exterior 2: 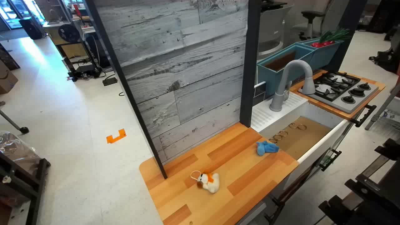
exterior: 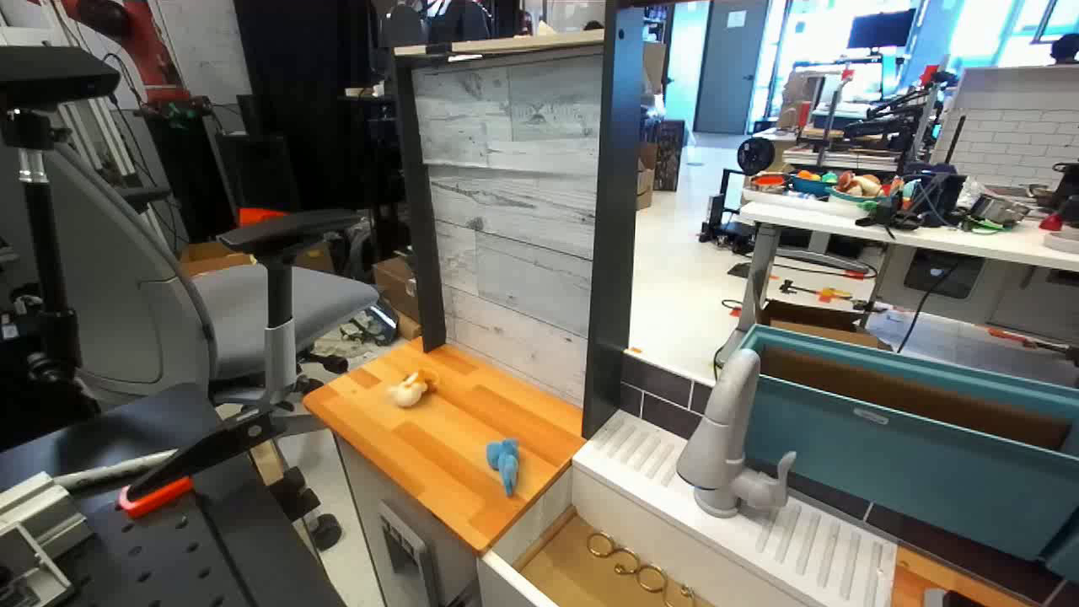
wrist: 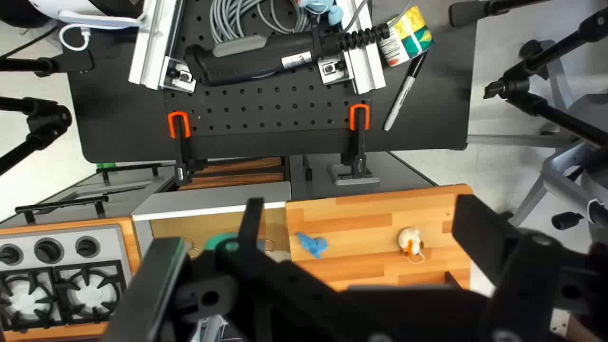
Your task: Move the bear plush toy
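Operator: Where's the bear plush toy point(exterior 2: 210, 183)?

Coach: On the wooden worktop point(exterior 2: 237, 168), out toward the end away from the sink point(exterior 2: 325, 144), with a dark post point(exterior 2: 129, 93) standing near it. The blue plush point(exterior 2: 266, 148) lies well apart, near the sink; leave it be.

Operator: And the gripper point(wrist: 318, 223)?

Coach: In the wrist view your gripper stands wide, nothing held in its jaws. Neither exterior view shows it clearly. This looks like the approach, before any grasp.

Operator: How best to go in?

Coach: In the wrist view the toy sits right of the middle of the gap, so shift across until you have it centred, then lower straight down. Mind that post and the plank panel point(exterior 2: 187, 72) beside it; a jaw swung out there could knock either. Aim for the round cream body point(wrist: 407, 236), not the thin cord loop point(exterior 2: 191, 174), which would probably leave the toy dangling. It should squash, so get low around it without pressing the worktop, and close gently until it's firmly pinched.

Operator: Where to?

Coach: The task names no spot, so choose yours before you lift.
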